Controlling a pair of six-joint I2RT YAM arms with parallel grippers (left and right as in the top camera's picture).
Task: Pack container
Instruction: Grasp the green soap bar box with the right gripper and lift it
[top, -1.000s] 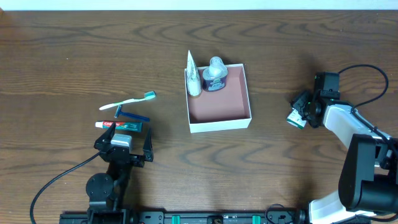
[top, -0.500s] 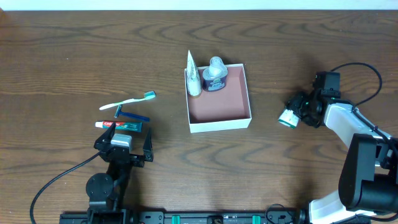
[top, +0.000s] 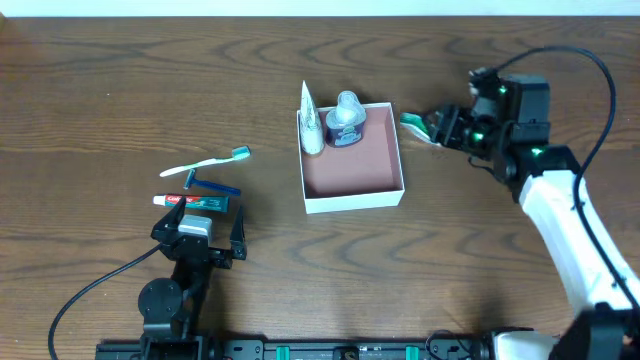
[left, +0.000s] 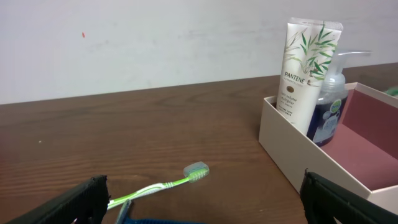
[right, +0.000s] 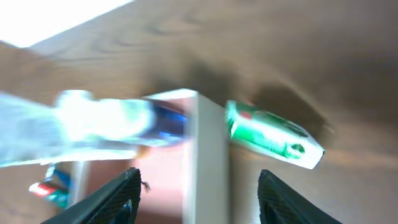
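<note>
Bearing white box (top: 352, 202) — brown wood table (top: 100, 80), pale wall (left: 155, 43).

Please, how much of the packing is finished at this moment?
Done: the Pantene tube and pump bottle stand in the box. Not yet in: a green-and-white carton is near the right gripper, beside the box's right wall. Left: toothbrush, blue razor and toothpaste lie on the table by the open left gripper.
</note>
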